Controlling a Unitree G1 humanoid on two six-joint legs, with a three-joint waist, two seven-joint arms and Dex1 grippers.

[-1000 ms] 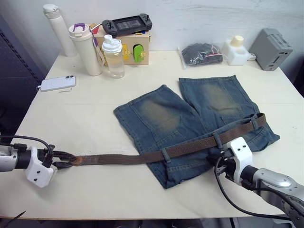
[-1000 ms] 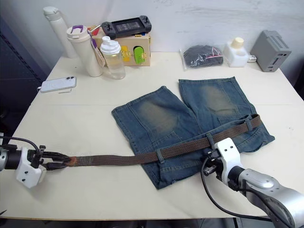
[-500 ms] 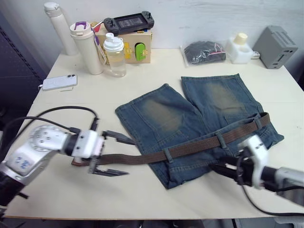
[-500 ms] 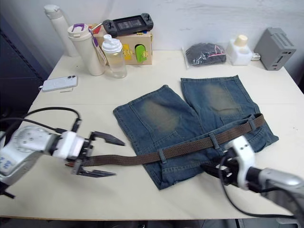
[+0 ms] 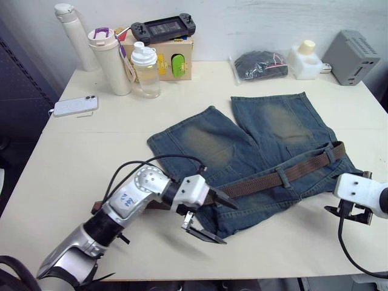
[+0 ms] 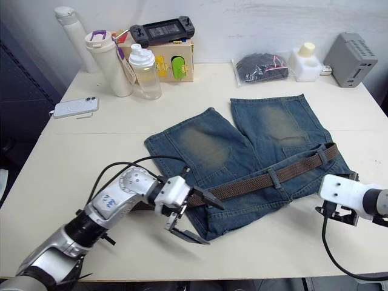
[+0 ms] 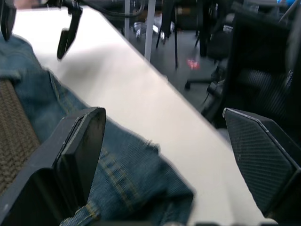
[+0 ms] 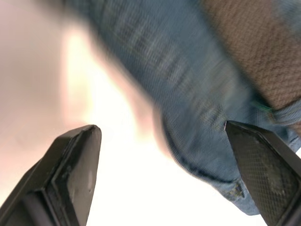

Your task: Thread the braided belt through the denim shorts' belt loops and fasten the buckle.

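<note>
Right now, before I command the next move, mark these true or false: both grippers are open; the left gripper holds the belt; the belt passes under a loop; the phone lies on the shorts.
1. Both grippers are open. True: left gripper, right gripper.
2. The left gripper holds the braided belt. False: its fingers are spread, gripping nothing.
3. The belt passes under a belt loop. True.
4. The phone lies on the denim shorts. False: on the table, apart from them.

The faded blue denim shorts (image 5: 254,151) lie on the cream table (image 5: 91,145), right of centre, legs toward the far edge. The dark woven braided belt (image 5: 285,174) crosses their near waistband. 2 tall bottles (image 5: 91,51) stand far left, a white phone (image 5: 74,105) nearer.
</note>
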